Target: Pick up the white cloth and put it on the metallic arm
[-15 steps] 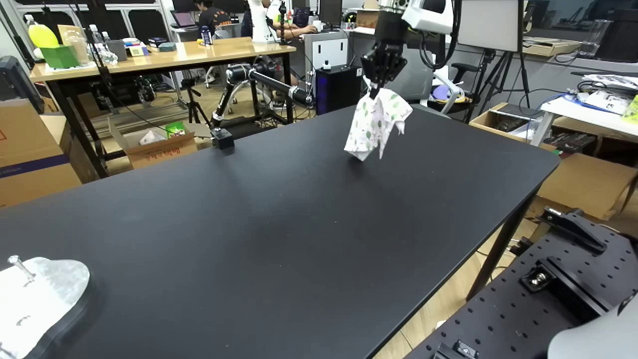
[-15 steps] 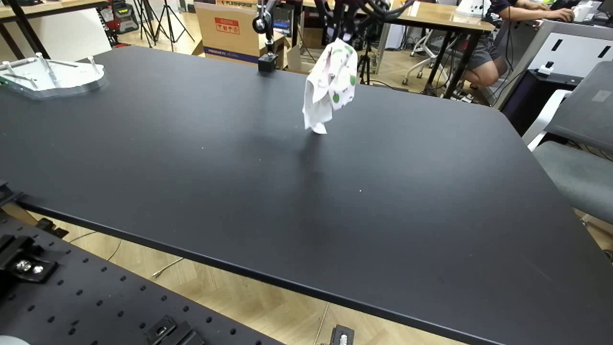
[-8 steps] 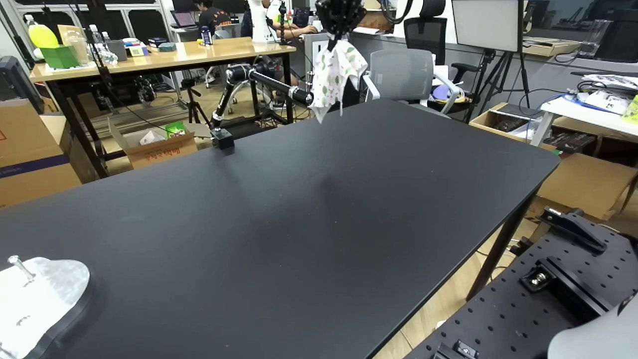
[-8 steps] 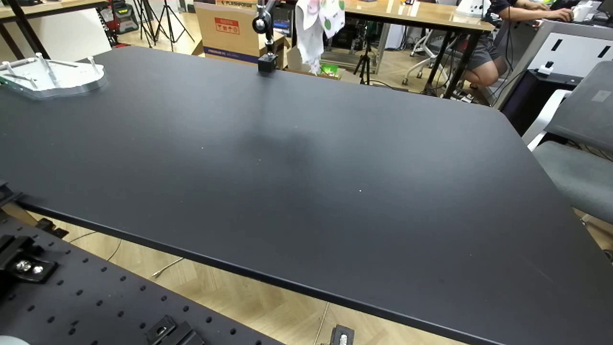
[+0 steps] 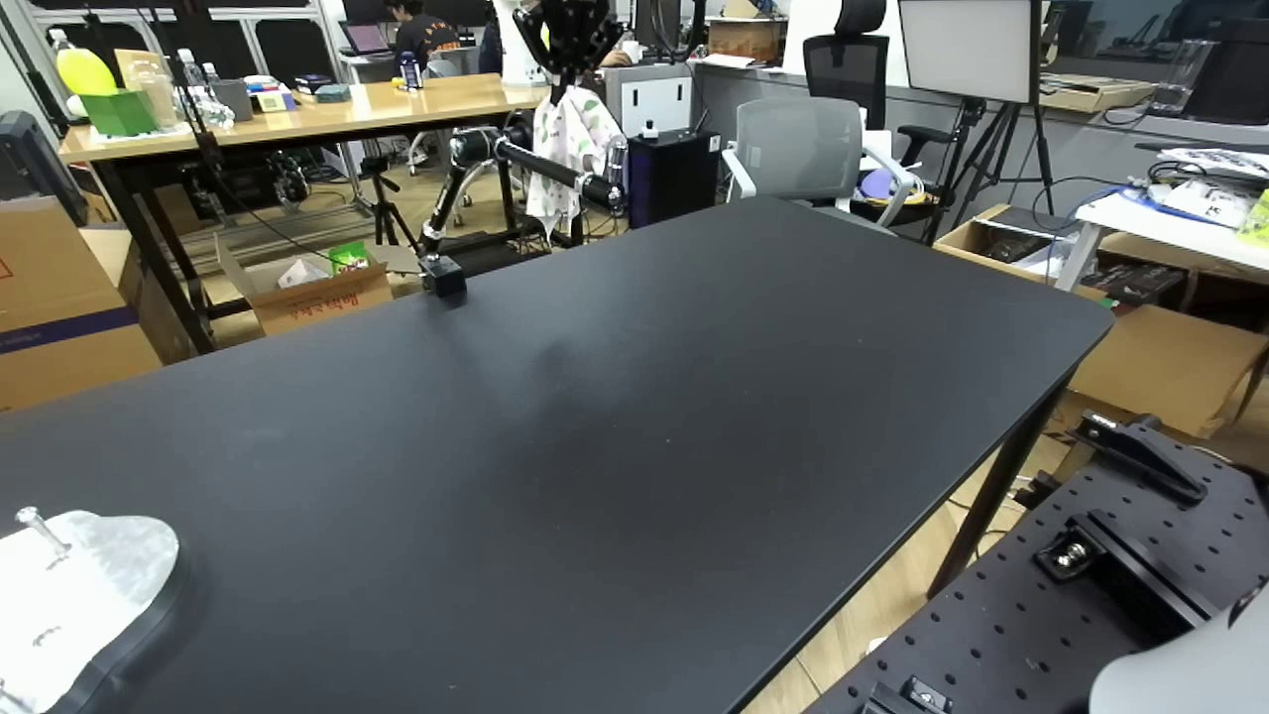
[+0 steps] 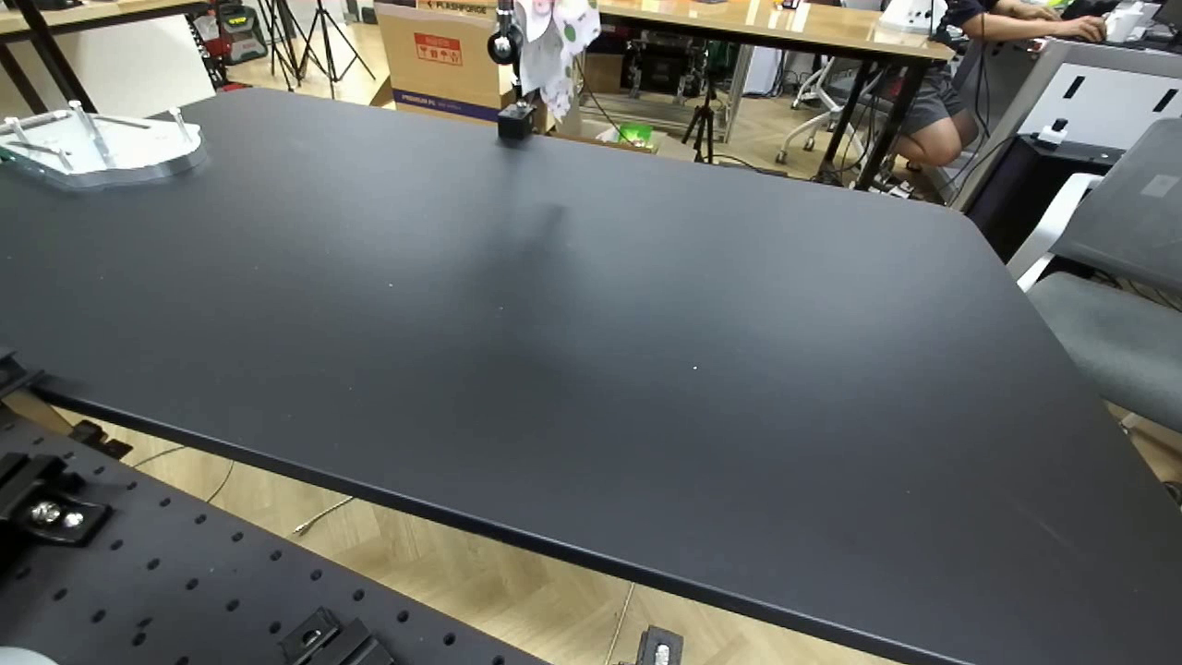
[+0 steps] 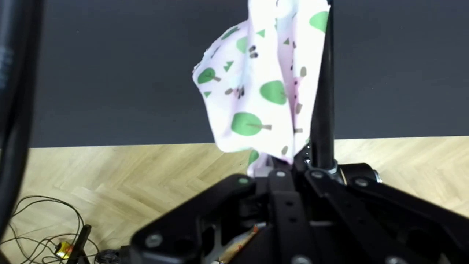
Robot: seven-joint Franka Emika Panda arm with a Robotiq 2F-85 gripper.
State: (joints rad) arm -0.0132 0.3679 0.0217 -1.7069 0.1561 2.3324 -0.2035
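The white cloth (image 5: 567, 149), printed with green shapes, hangs from my gripper (image 5: 559, 91) beside the metallic arm (image 5: 540, 167). That arm is a black jointed rod with silver ends, on a black block at the table's far edge. In that view its rod passes in front of the cloth; whether they touch I cannot tell. In an exterior view the cloth (image 6: 554, 51) hangs right of the arm's post (image 6: 515, 78), with my gripper out of frame. In the wrist view my gripper (image 7: 280, 167) is shut on the cloth (image 7: 256, 88), and the rod (image 7: 324, 95) runs close beside it.
The black table (image 5: 615, 446) spans below. A white plate with metal pegs (image 5: 89, 565) lies on its near left part in an exterior view. Beyond the far edge are an open cardboard box (image 5: 317, 297), a wooden desk (image 5: 377, 114) and a grey chair (image 5: 798, 149).
My gripper has carried the cloth up off the black table and leftward in both exterior views, past the far edge to beside the metallic arm. It keeps its hold on the cloth.
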